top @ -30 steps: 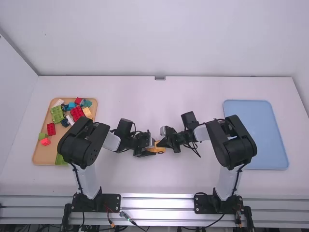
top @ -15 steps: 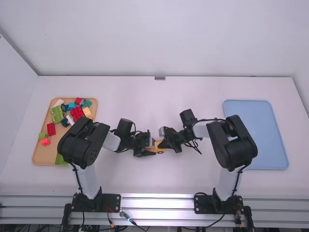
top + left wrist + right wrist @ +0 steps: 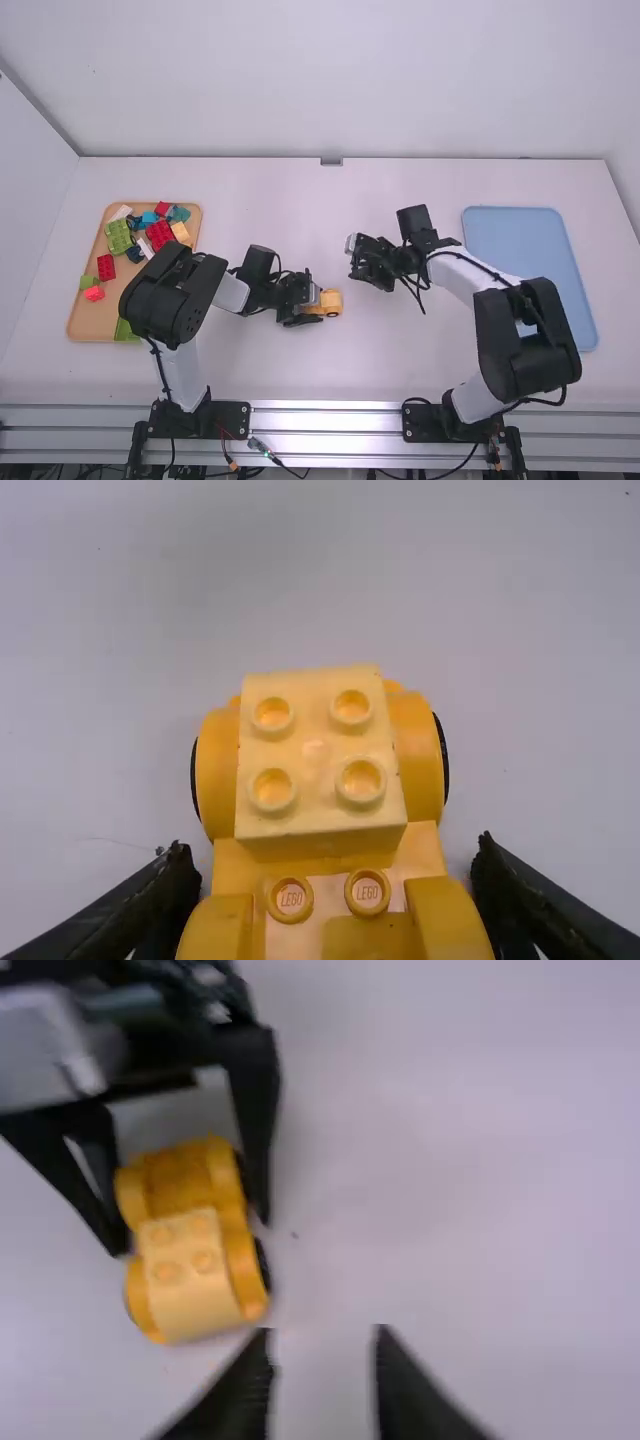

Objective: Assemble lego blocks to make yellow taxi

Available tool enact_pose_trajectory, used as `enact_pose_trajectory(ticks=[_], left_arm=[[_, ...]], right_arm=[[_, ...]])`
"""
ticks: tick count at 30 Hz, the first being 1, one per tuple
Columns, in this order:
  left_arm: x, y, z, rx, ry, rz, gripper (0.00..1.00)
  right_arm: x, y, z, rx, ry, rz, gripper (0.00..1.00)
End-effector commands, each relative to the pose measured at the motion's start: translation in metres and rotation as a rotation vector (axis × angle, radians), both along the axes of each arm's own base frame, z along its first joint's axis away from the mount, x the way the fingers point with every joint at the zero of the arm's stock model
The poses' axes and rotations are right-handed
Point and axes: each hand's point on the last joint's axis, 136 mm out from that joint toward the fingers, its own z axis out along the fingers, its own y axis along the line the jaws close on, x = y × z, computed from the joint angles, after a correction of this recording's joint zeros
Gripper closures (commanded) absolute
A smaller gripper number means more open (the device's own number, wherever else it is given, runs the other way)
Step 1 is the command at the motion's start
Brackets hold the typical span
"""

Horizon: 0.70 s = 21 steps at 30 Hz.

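Apparently to let it go, the left gripper (image 3: 332, 870) has opened around the yellow taxi chassis (image 3: 419, 750), between the arms, a pale four-stud brick (image 3: 315, 748) on one end, likely its hood. The right gripper (image 3: 322, 1342), fingers spread, is apart, presumably giving clearance.
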Motion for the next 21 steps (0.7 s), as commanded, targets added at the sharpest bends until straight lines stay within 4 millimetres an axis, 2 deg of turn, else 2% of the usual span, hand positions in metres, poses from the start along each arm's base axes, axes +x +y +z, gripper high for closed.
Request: enact_pose_trajectory(ticks=[1,5,6,8,11,18,21], left_arm=[[0.0,0.002,-0.003,0.002,0.008,0.0,0.24],[-0.002,0.0,-0.003,0.002,0.009,-0.005,0.16],[-0.001,0.0,-0.004,0.007,0.007,-0.002,0.07],[0.004,0.002,-0.004,0.016,0.019,0.03,0.01],[0.019,0.006,-0.002,0.029,0.069,0.117,0.01],[0.02,0.006,0.017,0.073,0.089,0.038,0.01],[0.024,0.011,0.026,0.151,0.122,0.023,0.01]], right_arm=[[0.021,-0.024,0.0,-0.088,0.048,-0.228,0.01],[0.028,-0.033,0.0,-0.107,0.066,-0.316,0.02],[0.029,-0.035,0.0,-0.104,0.069,-0.323,0.01],[0.03,-0.036,0.0,-0.102,0.068,-0.324,0.01],[0.031,-0.035,0.001,-0.1,0.06,-0.324,0.02],[0.034,-0.035,0.002,-0.095,0.049,-0.324,0.01],[0.034,-0.035,0.002,-0.097,0.047,-0.326,0.02]])
